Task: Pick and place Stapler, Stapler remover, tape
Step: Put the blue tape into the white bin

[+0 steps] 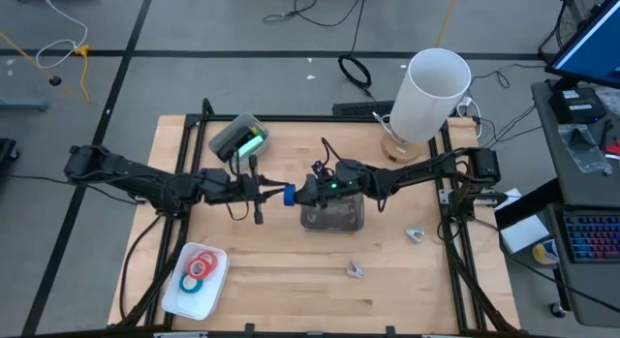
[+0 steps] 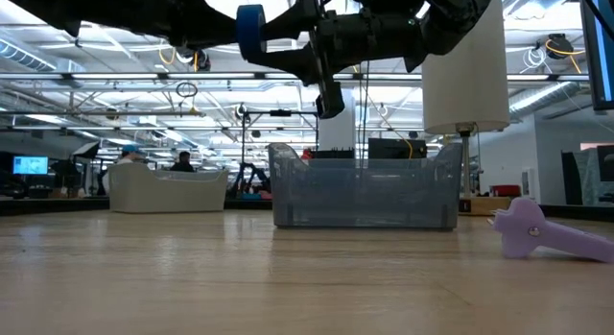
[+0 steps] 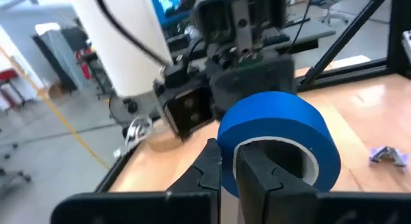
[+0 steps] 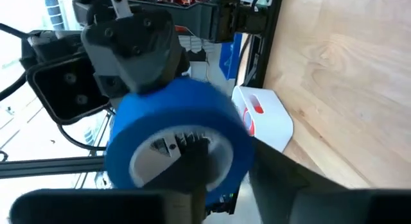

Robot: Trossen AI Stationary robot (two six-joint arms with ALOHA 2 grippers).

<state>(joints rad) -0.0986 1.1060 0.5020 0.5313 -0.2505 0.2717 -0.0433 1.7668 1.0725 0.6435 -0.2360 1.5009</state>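
A blue tape roll (image 1: 289, 194) is hanging in the air between the two arms, just left of the clear plastic bin (image 1: 332, 218) at the table's middle. Both grippers are meeting at it. The left gripper (image 3: 229, 169) is pinching the roll's wall, one finger inside the pale core and one outside, almost closed. The right gripper (image 4: 221, 172) is also at the roll, with one finger (image 4: 192, 161) reaching into the core and the other outside the blue band; its fingers are partly apart, and I cannot tell whether they are truly clamping. From table level the roll (image 2: 250, 33) is sitting well above the wood, higher than the bin's (image 2: 365, 191) rim.

At the near left, a white tray (image 1: 174, 292) is holding the other tape rolls (image 1: 199, 270), red and blue. The mint-green stapler (image 1: 254, 142) is lying in a grey tray (image 1: 231, 138) at the far left. Two small pale lilac staple removers (image 1: 415, 234) (image 1: 355, 270) are lying on the wood to the bin's right. A white-shaded lamp is standing at the far right.
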